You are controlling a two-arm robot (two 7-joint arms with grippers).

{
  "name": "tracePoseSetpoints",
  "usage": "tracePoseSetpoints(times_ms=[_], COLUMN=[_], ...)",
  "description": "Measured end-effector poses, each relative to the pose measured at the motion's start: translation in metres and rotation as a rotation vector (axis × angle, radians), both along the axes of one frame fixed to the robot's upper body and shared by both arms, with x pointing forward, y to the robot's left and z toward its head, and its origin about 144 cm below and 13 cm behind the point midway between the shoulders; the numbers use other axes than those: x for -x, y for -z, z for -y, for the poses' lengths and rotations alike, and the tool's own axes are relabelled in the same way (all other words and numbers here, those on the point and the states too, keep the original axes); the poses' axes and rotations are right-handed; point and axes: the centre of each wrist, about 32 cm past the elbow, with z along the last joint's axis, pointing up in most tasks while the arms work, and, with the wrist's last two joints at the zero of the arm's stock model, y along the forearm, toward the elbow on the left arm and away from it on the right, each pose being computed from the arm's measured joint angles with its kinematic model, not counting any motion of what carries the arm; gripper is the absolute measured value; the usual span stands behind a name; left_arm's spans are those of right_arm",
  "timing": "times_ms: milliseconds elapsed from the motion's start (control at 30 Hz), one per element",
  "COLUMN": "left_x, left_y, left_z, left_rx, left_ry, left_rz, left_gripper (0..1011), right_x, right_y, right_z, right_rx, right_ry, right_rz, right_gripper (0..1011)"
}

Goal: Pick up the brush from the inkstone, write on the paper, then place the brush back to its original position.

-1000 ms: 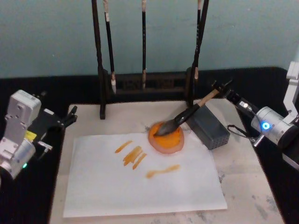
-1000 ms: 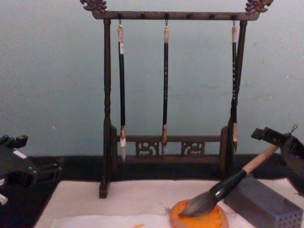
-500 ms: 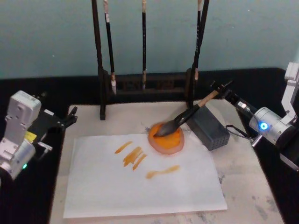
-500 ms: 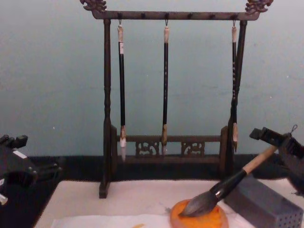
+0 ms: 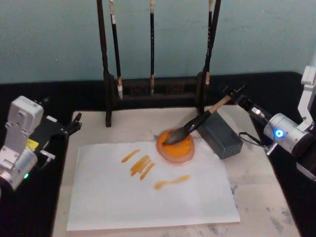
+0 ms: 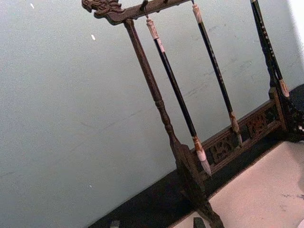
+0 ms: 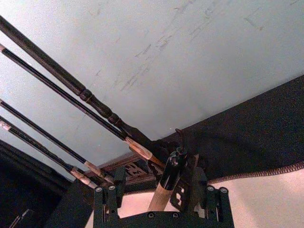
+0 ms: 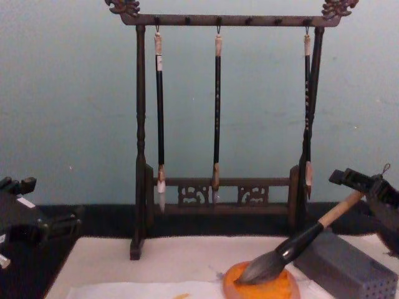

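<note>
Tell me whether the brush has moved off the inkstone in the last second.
No. The brush keeps its bristles on the inkstone, its handle leaning over the grey block as before.

Brush rack (image 5: 153,89) blocks rear — grey block (image 5: 220,134) crowds inkstone (image 5: 176,145) right; paper (image 5: 148,187) open.

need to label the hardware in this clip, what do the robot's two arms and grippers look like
The left gripper has black fingers on a black body, behind it a boxy light-grey wrist housing with a yellow label and a small green light. The right gripper is black and slim, mounted on a silver cylindrical wrist with a glowing blue ring light, a thin black cable looping beside it, and a white arm link above.
</note>
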Motion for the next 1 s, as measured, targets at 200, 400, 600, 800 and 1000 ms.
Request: tracePoseSetpoints(times_ms=[200, 400, 600, 800, 1000], left_x=[0.0, 0.0, 0.0, 0.0, 0.0], left_y=[0.0, 0.0, 0.0, 0.0, 0.0], left_z=[0.0, 0.0, 0.0, 0.0, 0.0], left_rx=[0.0, 0.0, 0.0, 0.0, 0.0], left_ry=[0.0, 0.0, 0.0, 0.0, 0.0], left_rz=[0.0, 0.0, 0.0, 0.0, 0.0], left_gripper=[1001, 1001, 1001, 1001, 1001], right_x=[0.0, 0.0, 0.0, 0.0, 0.0], right_y=[0.0, 0.0, 0.0, 0.0, -0.0001], right_z=[0.0, 0.0, 0.0, 0.0, 0.0], right_rx=[-0.001, -0.001, -0.002, -0.002, -0.003], right_ry=[0.0, 0.0, 0.0, 0.0, 0.0], right_rz=[0.0, -0.001, -0.001, -0.001, -0.001], right_gripper=[755, 560, 371, 186, 181])
